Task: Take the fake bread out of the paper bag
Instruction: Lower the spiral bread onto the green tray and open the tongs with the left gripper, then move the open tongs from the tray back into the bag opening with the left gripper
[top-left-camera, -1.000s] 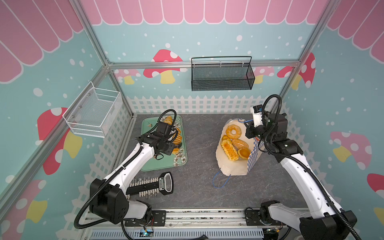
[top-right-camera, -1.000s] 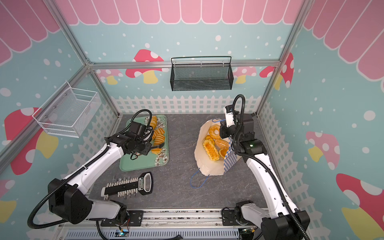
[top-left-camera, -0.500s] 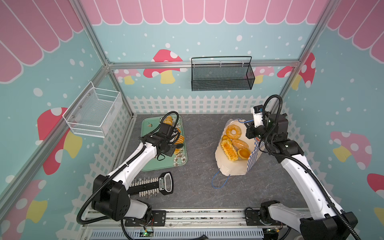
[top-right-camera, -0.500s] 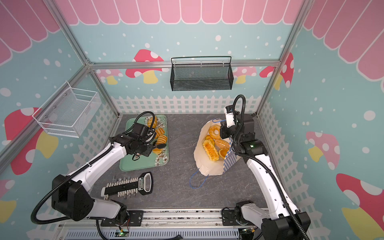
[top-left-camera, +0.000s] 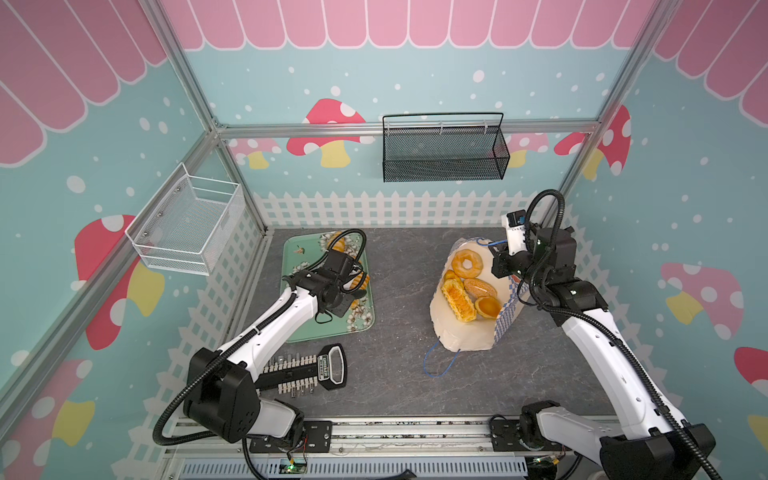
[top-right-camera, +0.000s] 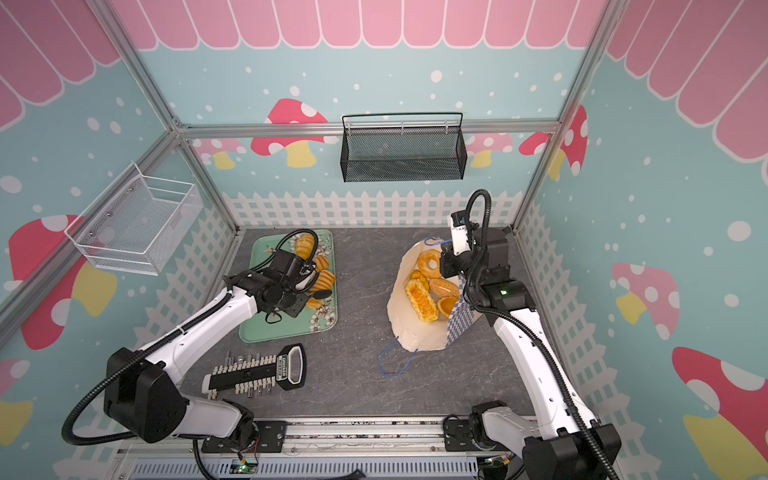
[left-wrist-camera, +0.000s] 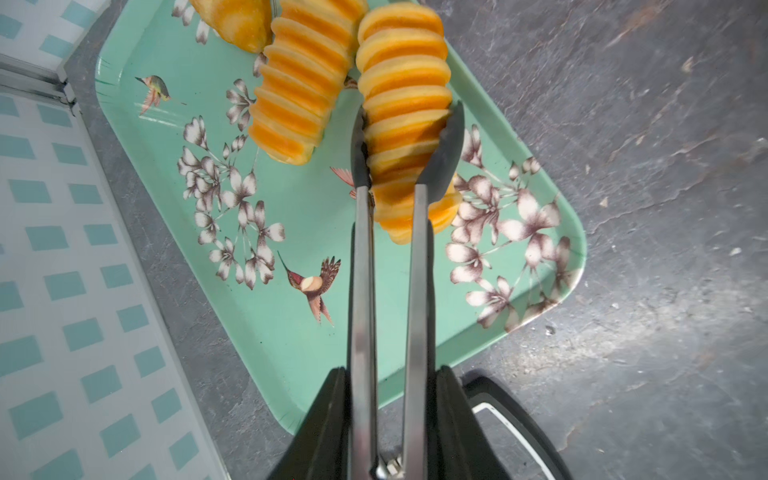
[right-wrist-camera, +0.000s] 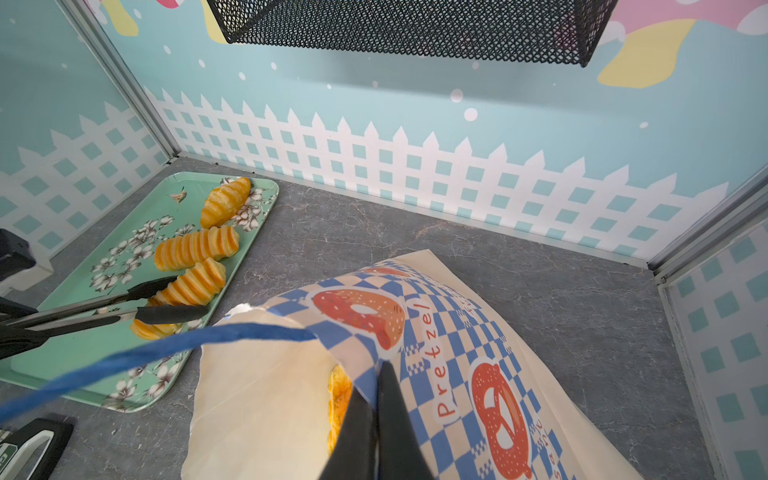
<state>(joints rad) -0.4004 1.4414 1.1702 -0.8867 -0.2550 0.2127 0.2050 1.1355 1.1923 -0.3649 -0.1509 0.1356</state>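
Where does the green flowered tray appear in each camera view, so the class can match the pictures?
Top view: the tray lies left of centre, toward the back.
Top view: the tray likewise sits left of centre.
Left wrist: it spreads beneath the tongs.
Right wrist: it lies past the paper bag, under the tongs.
Shared landmark: the ribbed loaf between the tong tips.

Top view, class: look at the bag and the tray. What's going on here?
The left claw holds metal tongs, whose tips flank a ribbed loaf on the green tray, beside other pastries. The right claw is shut on the rim of the paper bag, holding its mouth open. A ring doughnut and several more pastries lie inside.
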